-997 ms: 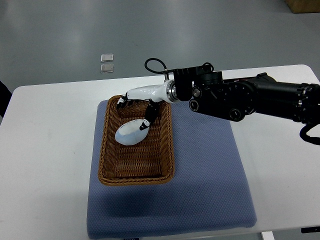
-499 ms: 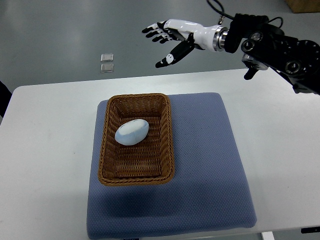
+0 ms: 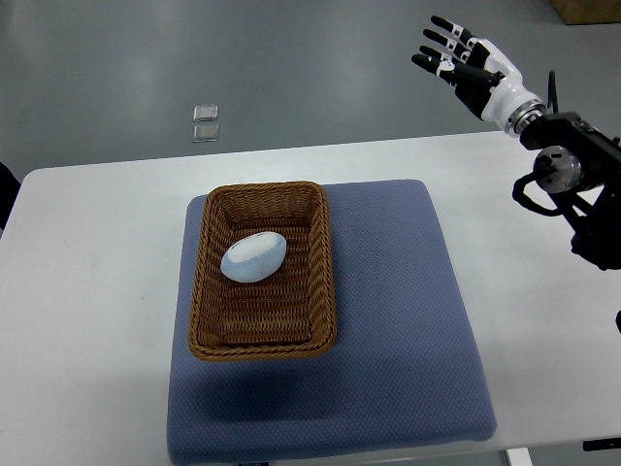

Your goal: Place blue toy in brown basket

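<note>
**Entry: blue toy lodged in basket, right hand withdrawn**

Item 1. My right hand [image 3: 464, 60]: held up at the top right of the view, above the floor beyond the table's far edge. Fingers [image 3: 439, 41] spread apart and straight, gripping nothing. Change noted: half a second ago it hung further left, above the far edge of the table; a second ago it was down inside the basket with the toy at its fingertips.

Item 2. Blue toy [image 3: 253, 256]: pale blue, egg-shaped, lying in the far half of the brown basket [image 3: 326, 282], touching nothing else. Position all but unchanged since my hand let go.

Item 3. Brown basket: woven, rectangular, resting on the left part of the blue mat [image 3: 408, 320]. It has barely moved.

Item 4. Blue mat: lying on the white table [image 3: 87, 291].

Item 5. Two small pale squares [image 3: 206, 123]: on the grey floor beyond the table.

Markings: no readable writing or label on any item.
</note>
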